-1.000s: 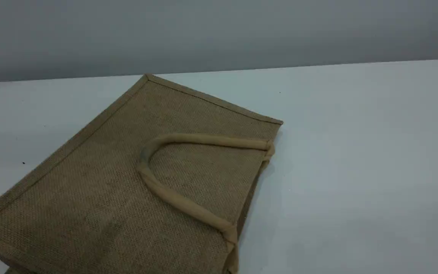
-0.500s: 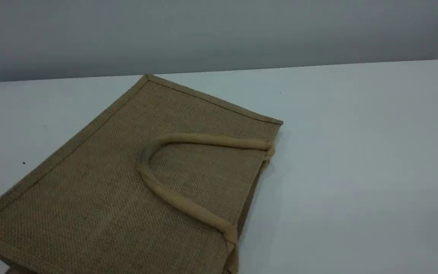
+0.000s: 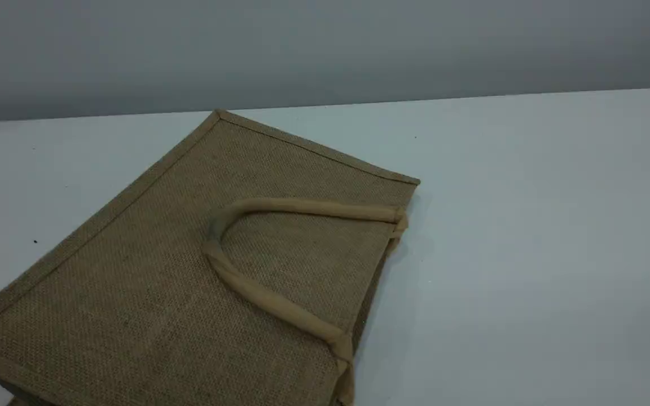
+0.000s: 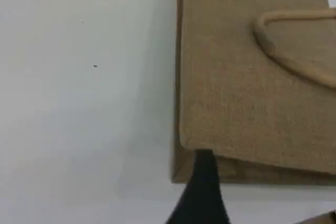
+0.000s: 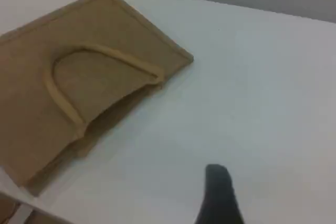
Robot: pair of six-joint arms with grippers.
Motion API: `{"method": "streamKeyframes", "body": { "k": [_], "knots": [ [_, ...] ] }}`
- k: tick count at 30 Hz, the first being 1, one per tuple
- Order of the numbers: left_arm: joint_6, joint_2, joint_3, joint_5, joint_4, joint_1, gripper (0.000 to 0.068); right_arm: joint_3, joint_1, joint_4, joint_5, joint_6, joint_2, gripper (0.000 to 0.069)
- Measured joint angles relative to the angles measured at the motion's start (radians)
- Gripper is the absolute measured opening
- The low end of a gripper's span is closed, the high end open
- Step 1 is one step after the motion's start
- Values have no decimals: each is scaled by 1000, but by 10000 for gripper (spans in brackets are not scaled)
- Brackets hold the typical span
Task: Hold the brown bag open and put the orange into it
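Now the brown bag [image 3: 133, 293] lies flat, mouth at four o'clock, so it needs opening. Left gripper [image 4: 202, 192] and right gripper [image 5: 220, 198] hang released, empty.

Brown bag [image 3: 150, 282] partly off-frame

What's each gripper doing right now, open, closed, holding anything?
Left gripper: open, holding nothing.
Right gripper: open, holding nothing.
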Motion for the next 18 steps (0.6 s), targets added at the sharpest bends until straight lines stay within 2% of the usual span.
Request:
{"method": "streamKeyframes", "body": {
  "k": [3, 9, 11, 13, 18],
  "knots": [
    [0, 0, 0, 0, -1, 0, 553, 0, -52, 6, 0, 0, 0, 427],
    [2, 0, -2, 1, -1, 0, 553, 0, -280, 6, 0, 0, 0, 427],
    [2, 0, -2, 2, -1, 0, 553, 0, -332, 6, 0, 0, 0, 427],
    [2, 0, -2, 3, -1, 0, 553, 0, -355, 6, 0, 0, 0, 427],
    [2, 0, -2, 4, -2, 7, 553, 0, -334, 6, 0, 0, 0, 427]
  ]
}}
